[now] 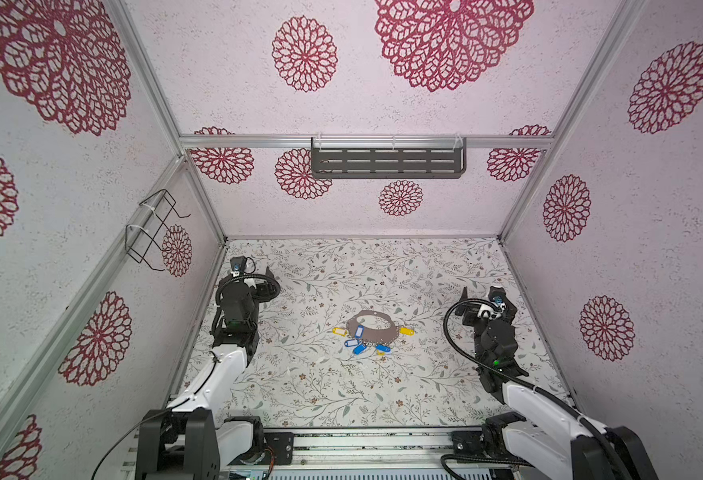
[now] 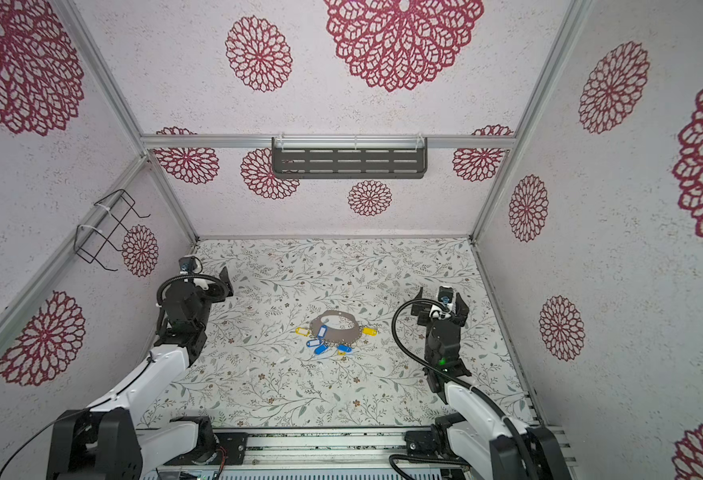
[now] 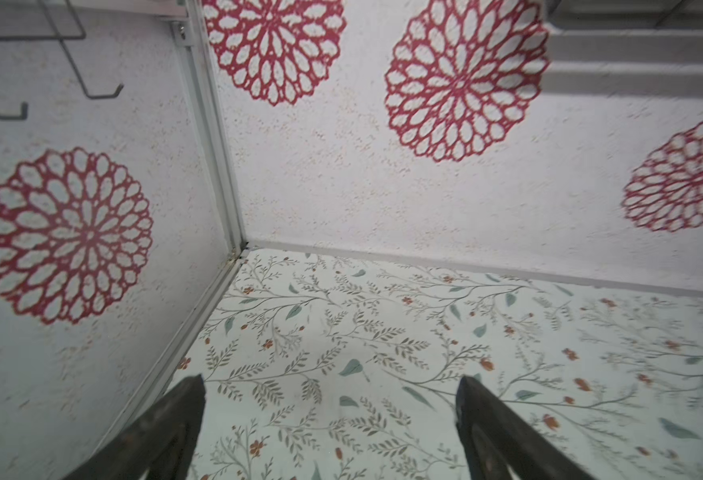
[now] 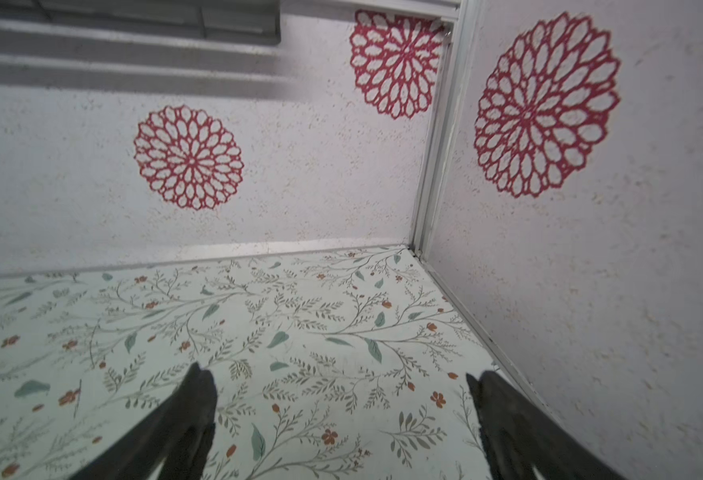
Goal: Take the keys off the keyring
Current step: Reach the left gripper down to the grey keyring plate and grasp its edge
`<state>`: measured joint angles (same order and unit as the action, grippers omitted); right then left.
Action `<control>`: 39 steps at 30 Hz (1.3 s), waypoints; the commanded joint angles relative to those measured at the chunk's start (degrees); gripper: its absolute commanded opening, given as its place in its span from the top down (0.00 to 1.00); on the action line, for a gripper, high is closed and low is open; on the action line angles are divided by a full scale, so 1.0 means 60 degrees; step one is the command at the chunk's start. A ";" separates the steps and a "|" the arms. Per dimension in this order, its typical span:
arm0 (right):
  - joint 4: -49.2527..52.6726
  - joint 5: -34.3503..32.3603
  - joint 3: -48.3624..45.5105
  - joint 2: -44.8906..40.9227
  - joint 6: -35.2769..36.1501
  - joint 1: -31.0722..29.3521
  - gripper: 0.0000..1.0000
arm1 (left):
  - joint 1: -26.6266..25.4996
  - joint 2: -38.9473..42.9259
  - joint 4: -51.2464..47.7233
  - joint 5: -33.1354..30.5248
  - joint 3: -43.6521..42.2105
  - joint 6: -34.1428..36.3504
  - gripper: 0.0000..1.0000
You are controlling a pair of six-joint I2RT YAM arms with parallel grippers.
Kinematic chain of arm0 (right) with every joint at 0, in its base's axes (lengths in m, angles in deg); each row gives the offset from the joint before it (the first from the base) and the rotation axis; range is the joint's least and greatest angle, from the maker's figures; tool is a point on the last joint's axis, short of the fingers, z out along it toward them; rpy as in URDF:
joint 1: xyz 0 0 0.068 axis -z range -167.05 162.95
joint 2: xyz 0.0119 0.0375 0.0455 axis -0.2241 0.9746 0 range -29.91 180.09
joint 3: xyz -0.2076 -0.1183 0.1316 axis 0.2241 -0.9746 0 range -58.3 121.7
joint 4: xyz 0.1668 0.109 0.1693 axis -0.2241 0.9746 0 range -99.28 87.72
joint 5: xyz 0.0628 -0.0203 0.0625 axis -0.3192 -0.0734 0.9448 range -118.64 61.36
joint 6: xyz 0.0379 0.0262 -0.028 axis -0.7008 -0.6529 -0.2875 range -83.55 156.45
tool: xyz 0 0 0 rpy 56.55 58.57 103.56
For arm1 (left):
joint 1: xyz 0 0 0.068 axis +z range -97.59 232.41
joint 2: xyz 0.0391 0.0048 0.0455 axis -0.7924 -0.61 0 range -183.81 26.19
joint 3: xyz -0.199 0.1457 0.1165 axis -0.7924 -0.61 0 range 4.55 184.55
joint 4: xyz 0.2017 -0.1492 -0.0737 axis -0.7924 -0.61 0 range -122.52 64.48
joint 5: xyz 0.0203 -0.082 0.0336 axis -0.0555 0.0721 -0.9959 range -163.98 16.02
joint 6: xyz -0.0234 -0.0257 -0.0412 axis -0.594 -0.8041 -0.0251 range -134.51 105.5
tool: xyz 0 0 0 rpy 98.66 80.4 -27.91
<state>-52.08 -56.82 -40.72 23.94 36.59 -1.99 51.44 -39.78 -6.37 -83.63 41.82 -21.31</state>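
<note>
Looking in from the near edge, I see the floral tabletop (image 1: 341, 395) with the keyring (image 1: 369, 322) lying flat at about its middle. The keys (image 1: 358, 348) fan out along its near rim and its sides: blue tags crowd the near left part, and a yellow tag (image 1: 406, 331) sticks out to the right and another to the left. A little farther back, well apart from the plate on either side, both arms hover. The left gripper (image 3: 331, 380) is spread wide with nothing between its fingers and faces the far left corner. The right gripper (image 4: 336, 373) is equally spread and unloaded and faces the far right corner. A wire rack (image 1: 150, 228) hangs on the left wall, and a dark slotted shelf (image 1: 387, 162) is on the far wall.
</note>
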 commanded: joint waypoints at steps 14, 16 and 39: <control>0.3086 0.0432 0.0179 -0.0058 -0.6141 0.0965 0.01 | -0.0119 0.2301 -0.4600 -0.0092 0.0708 -0.5618 0.03; 0.3610 -0.0267 0.0673 0.0839 -0.5968 0.0730 0.01 | 0.0473 0.2459 -0.3390 0.0759 -0.0117 -0.6667 0.03; 0.3609 -0.0296 0.1627 0.3884 -0.6446 -0.0399 0.01 | -0.5897 -0.6751 -0.8187 0.4644 0.7172 0.4502 0.59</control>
<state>-29.20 -57.37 -30.49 49.82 -1.09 -4.09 17.50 -75.41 -44.70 -60.33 80.14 -4.29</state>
